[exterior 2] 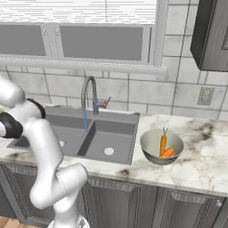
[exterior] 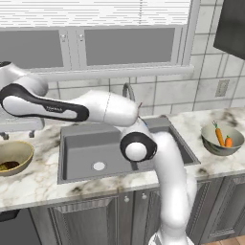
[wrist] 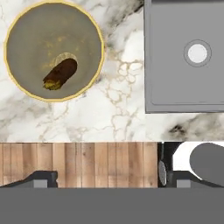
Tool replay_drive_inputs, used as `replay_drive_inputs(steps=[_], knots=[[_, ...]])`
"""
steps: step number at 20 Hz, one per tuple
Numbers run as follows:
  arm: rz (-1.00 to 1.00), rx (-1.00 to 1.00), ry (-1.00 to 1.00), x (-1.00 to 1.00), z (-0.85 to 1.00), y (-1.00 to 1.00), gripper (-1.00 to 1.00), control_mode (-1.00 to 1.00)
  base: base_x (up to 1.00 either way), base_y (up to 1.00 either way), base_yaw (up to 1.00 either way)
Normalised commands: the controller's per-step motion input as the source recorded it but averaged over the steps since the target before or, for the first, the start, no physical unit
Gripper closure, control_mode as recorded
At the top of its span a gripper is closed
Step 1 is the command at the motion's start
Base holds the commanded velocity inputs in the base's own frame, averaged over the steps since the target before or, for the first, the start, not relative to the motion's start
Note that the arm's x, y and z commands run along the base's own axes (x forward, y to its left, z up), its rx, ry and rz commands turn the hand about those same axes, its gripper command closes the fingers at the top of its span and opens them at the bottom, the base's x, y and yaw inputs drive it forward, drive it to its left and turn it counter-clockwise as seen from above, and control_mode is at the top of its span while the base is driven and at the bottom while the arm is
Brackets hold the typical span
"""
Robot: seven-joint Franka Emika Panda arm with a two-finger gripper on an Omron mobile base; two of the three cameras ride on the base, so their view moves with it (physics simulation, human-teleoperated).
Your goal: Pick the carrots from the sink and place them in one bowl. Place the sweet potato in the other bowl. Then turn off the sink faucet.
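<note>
A: Two fingers (wrist: 43,178) rise at the near edge of the hand view, spread wide with nothing between them, so I'd call the gripper (wrist: 105,179) released. Below it lie the marble tabletop (wrist: 122,118) and the tan-gold bowl (wrist: 17,30), with the sweet potato (wrist: 61,73) on the bowl's floor, off centre.

B: Dropped in from above, I'd judge, which explains the hand hanging over it. And the carrots?

A: Both carrots (exterior 2: 165,146) lean against the inside of the grey bowl (exterior 2: 149,149) on the far side of the sink (exterior 2: 113,133), well apart from the arm. The basins look bare apart from their drains.

B: Then the faucet (exterior 2: 88,95) is what's left. A thin blue stream runs from its spout, so the water is on.

A: The red-tipped lever (exterior 2: 106,103) sits behind the divider, under the window. From the left base view the arm's own forearm crosses in front of the spout, so the reach back looks awkward
</note>
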Motion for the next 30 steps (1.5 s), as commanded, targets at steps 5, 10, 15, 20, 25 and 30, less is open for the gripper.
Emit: replay_drive_inputs(steps=[5, 10, 15, 20, 25, 30], knots=[[0.01, -0.04, -0.11, -0.42, 0.36, -1.00, -1.00, -1.00, 0.00, 0.00, 0.00], [0.07, -0.04, -0.14, -0.16, 0.01, -1.00, -1.00, -1.00, 0.00, 0.00, 0.00], [0.16, 0.00, -0.17, -0.03, 0.00, -1.00, -1.00, -1.00, 0.00, 0.00, 0.00], [0.31, 0.01, -0.13, -0.13, 0.00, -1.00, -1.00, -1.00, 0.00, 0.00, 0.00], [0.43, 0.02, -0.01, -0.21, 0.00, -1.00, -1.00, -1.00, 0.00, 0.00, 0.00], [0.42, 0.02, -0.01, -0.28, 0.00, -1.00, -1.00, -1.00, 0.00, 0.00, 0.00]])
